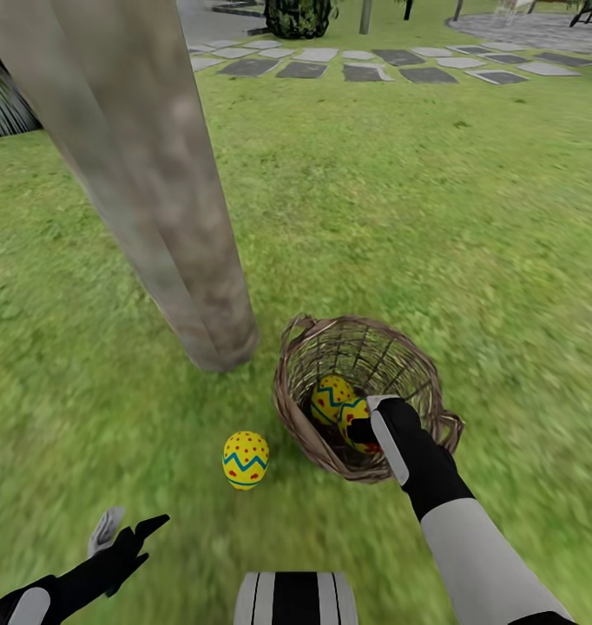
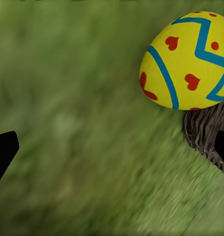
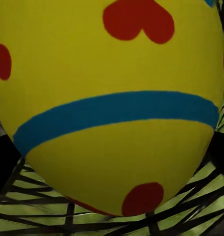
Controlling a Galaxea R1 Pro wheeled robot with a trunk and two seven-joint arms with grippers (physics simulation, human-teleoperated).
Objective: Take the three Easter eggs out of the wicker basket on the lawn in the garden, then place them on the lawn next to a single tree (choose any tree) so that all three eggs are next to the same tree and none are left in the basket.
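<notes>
The wicker basket (image 1: 415, 369) stands on the lawn (image 1: 435, 217) just right of the tree (image 1: 157, 191) trunk's foot. Two Easter eggs lie in it: one (image 1: 331, 395) further in, the other (image 1: 354, 413) partly behind my right gripper (image 1: 365, 425). That gripper reaches into the basket; in the right wrist view this egg (image 3: 112, 98) sits very close between its spread fingers (image 3: 1, 162), which look open. A third egg (image 1: 245, 459) lies on the grass left of the basket, near the trunk, and shows close in the left wrist view (image 2: 188, 61). My left gripper (image 1: 127, 529) hovers open and empty nearby.
Grey paving stones (image 1: 374, 69) run across the far side of the lawn, with a dark shrub (image 1: 298, 17) and thin trunks beyond. Open grass stretches right of and behind the basket. A palm-like plant (image 1: 1, 104) sits at the far left.
</notes>
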